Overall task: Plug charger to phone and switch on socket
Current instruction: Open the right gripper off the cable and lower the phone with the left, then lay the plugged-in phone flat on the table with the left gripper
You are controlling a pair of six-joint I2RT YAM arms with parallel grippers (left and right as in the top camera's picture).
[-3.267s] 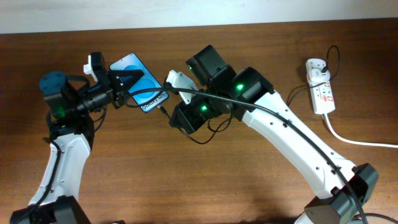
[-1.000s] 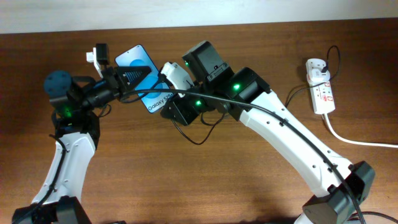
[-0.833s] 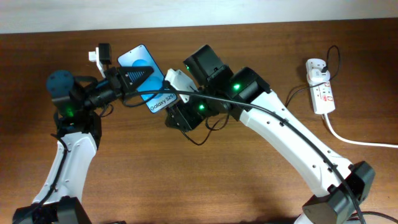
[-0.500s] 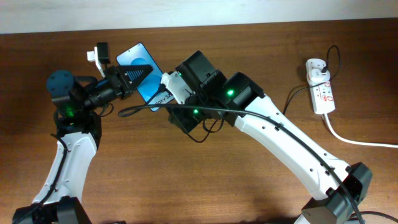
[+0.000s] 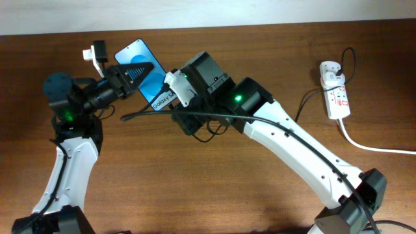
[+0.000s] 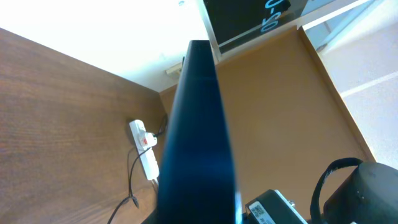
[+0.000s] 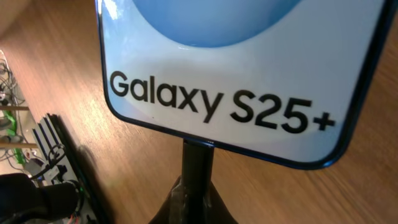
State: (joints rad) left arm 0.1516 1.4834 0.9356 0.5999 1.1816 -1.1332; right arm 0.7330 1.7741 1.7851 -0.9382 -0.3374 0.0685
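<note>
Right wrist view: right gripper (image 7: 194, 202) clenched on charger (image 7: 196, 165), plug tip meeting bottom edge of phone (image 7: 249, 62) just ahead. Left gripper (image 5: 140, 73) grasps phone. Step: plugging in. Next, I judge: press plug home, then reach socket (image 5: 336, 97), ahead to my right

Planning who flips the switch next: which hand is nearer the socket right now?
Right. The right hand, holding the charger at the phone's bottom edge, sits on the side toward the socket; the left hand grips the phone farther away. Neither is close.
</note>
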